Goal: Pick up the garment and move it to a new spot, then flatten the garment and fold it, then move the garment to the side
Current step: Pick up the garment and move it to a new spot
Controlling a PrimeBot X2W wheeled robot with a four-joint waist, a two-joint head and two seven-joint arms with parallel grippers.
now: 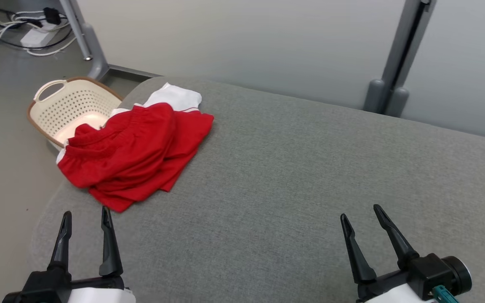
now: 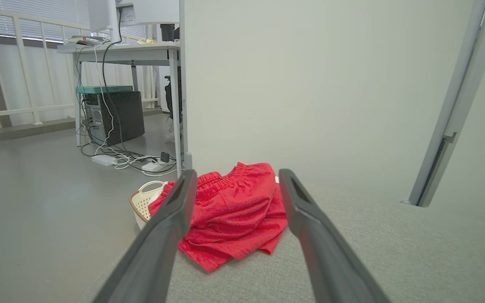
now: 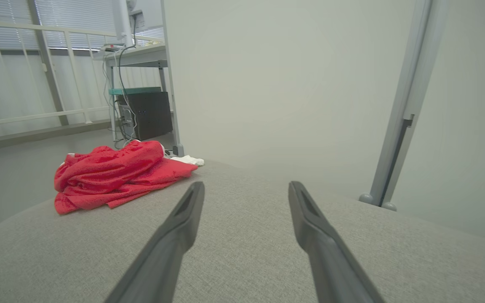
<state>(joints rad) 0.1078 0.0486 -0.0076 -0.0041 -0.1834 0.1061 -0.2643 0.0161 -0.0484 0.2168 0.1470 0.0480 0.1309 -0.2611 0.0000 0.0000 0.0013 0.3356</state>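
Red fabric with white trim, the garment (image 1: 141,151) lies crumpled at the far left corner of the grey fabric-covered counter (image 1: 293,176). Its left edge overhangs toward the perforated basket (image 1: 63,110) on the floor.

Expect the garment to be light, soft and limp; it will probably sag and unfold when lifted. Recommended hold: the gathered elastic waistband, the thickest ridge on top.

Left gripper (image 1: 86,212) and right gripper (image 1: 361,211) hover over the counter's near side, jaws fully spread, holding nothing.

The layering of the folds is hard to read. Whether the white piece behind belongs to the same garment cannot be determined.
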